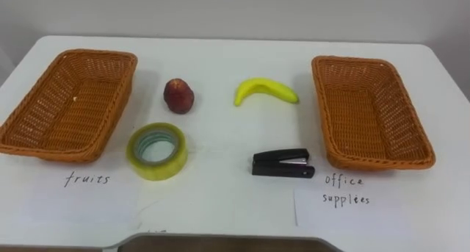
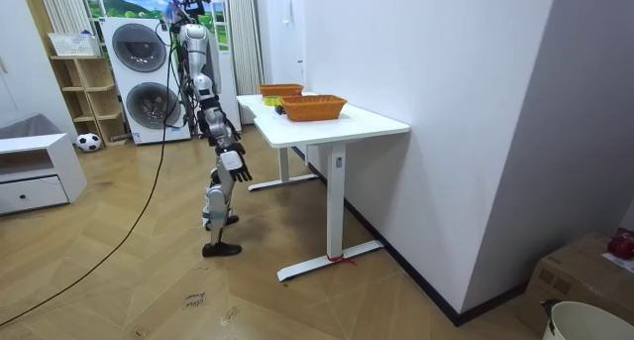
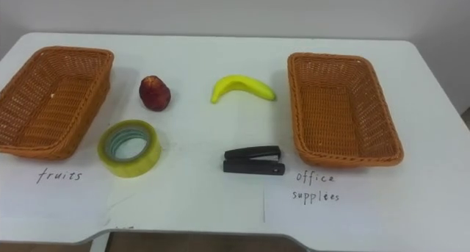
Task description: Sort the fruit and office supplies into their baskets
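Wicker baskets: left basket (image 1: 70, 105) and right basket (image 1: 367, 112), both orange-brown, both empty, at opposite ends of the tabletop (image 1: 220, 208), well apart.
Tabletop: white, carries all four loose items between the two baskets.
Red fruit (image 1: 178, 96): dark red, round, just beside the left basket's right wall, not touching it.
Banana (image 1: 264, 90): yellow, lies flat with its curve arching upward in the eye views, right of the red fruit, near the right basket's far-left corner, apart from it.
Tape roll (image 1: 158, 171): yellowish, clear, lies flat with the hole up, in front of the red fruit, near the left basket's front corner.
Stapler (image 1: 283, 164): black, closed, lies lengthwise left to right, in front of the banana, just left of the right basket's front corner.
Paper labels: one handwritten sheet (image 1: 88, 200) in front of the left basket, another sheet (image 1: 345, 208) in front of the right basket.
Robot: in the room view it stands on the wood floor at the tabletop's long edge, facing it, with washing machines (image 2: 149, 77) behind.
Right hand (image 2: 235, 166): hangs low at the robot's side, below tabletop height, away from the items; it is open.
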Available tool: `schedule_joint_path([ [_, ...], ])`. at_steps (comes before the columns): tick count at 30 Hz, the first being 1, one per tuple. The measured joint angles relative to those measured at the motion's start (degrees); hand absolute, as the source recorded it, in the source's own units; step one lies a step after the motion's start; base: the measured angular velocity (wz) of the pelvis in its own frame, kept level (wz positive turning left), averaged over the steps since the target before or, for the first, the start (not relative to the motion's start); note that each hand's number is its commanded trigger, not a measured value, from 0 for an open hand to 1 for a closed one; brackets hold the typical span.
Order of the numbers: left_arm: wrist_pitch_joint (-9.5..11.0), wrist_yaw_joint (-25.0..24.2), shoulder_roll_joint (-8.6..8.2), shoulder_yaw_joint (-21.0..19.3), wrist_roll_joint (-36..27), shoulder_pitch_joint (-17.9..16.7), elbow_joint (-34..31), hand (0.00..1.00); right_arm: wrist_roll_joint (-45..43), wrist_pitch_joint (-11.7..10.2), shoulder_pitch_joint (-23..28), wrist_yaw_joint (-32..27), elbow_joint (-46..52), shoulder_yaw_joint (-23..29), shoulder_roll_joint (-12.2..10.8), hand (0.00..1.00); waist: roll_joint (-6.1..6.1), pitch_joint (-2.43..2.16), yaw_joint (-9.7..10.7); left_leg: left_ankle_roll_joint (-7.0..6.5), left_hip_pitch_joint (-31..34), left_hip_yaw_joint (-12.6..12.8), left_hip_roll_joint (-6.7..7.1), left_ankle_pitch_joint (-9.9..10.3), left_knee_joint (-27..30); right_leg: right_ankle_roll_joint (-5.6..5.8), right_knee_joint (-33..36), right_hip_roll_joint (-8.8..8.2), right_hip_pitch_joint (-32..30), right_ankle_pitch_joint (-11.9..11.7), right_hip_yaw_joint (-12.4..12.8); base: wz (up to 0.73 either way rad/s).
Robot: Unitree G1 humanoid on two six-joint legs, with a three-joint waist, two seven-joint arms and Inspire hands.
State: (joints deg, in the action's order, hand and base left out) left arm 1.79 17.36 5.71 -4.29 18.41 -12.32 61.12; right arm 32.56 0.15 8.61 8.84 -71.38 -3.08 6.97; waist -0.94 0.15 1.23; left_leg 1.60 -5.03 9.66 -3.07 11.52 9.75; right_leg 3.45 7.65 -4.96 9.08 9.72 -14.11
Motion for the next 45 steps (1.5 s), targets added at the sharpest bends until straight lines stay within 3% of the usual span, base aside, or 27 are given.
schedule_joint_path([
  [11,0.0,2.5,0.20,0.0,-1.0,0.0,-0.2,0.00,11.8,0.0,2.2,-8.3,-0.8,8.8,0.1,0.00,-0.06,-0.09,2.0,0.00,-0.7,1.3,-0.10,0.0,-0.4,0.04,0.2,-0.02,0.1,0.0,0.1,-0.06],
  [17,0.7,2.5,0.24,-0.1,-1.9,-0.6,0.8,0.00,16.1,-0.4,1.7,-15.9,2.1,17.0,0.2,0.00,0.02,-0.05,3.3,0.01,-1.8,2.7,-0.15,0.0,-0.8,0.08,0.2,-0.05,0.0,0.1,0.1,-0.12],
  [18,0.7,2.5,0.37,-0.1,-2.0,-0.6,0.8,0.00,17.2,-0.4,1.9,-17.8,4.1,18.6,0.2,0.00,-0.19,0.07,3.5,0.01,-1.7,2.8,-0.14,0.0,-0.7,0.08,0.2,-0.08,-0.1,0.1,0.1,-0.10],
  [22,0.6,2.7,1.12,-0.3,-2.0,-1.1,0.4,0.00,19.0,-1.0,2.9,-25.2,13.7,22.7,0.2,0.00,-0.21,-0.16,4.4,0.00,-1.7,2.9,-0.13,0.0,-0.5,0.08,0.1,-0.10,-0.2,0.1,0.4,-0.01],
  [28,0.7,3.9,2.34,-0.8,-1.8,-2.2,-1.5,0.00,18.5,-4.7,4.4,-37.0,30.0,27.1,0.5,0.00,-0.67,-0.21,5.3,0.00,-1.6,2.9,0.18,0.0,-0.6,0.09,0.1,-0.05,-0.4,0.8,3.0,0.00],
  [35,0.0,3.1,3.46,-1.8,-0.2,-4.4,-5.9,0.00,16.3,-6.8,3.0,-53.7,48.4,31.9,0.9,0.00,-2.61,0.05,6.0,-0.11,-0.3,2.8,0.50,-0.1,-0.6,0.28,1.2,-0.40,-1.9,1.3,3.0,0.00],
  [38,-0.1,3.1,3.96,-1.7,-0.2,-4.4,-6.0,0.00,16.5,-8.8,1.1,-58.1,52.3,32.5,4.3,0.00,-3.12,0.05,6.8,-0.12,0.0,2.7,0.47,0.0,-0.5,0.27,1.6,-0.42,-2.6,1.3,3.0,0.00],
  [40,-0.1,2.8,4.03,-1.9,0.0,-4.2,-6.3,0.00,18.1,-8.8,-1.2,-59.5,52.2,35.2,7.4,0.00,-3.12,0.01,7.0,-0.17,0.7,2.6,0.45,-0.1,-0.5,0.28,2.2,-0.49,-3.5,1.3,2.8,0.00],
  [42,-0.3,2.1,4.66,-2.6,0.3,-5.0,-7.7,0.00,20.3,-8.9,-3.3,-61.0,52.2,38.9,12.3,0.00,-3.44,0.02,7.1,-0.22,1.4,2.5,0.47,-0.1,-0.3,0.28,2.2,-0.49,-3.6,1.3,2.6,0.00],
  [45,-0.4,1.5,4.87,-4.7,0.4,-5.5,-9.0,0.00,18.3,-9.8,-3.5,-61.2,52.8,41.6,16.3,0.00,-3.90,0.06,6.9,-0.22,1.4,2.2,0.46,-0.1,-0.3,0.28,2.1,-0.48,-3.6,1.3,2.5,0.03],
])
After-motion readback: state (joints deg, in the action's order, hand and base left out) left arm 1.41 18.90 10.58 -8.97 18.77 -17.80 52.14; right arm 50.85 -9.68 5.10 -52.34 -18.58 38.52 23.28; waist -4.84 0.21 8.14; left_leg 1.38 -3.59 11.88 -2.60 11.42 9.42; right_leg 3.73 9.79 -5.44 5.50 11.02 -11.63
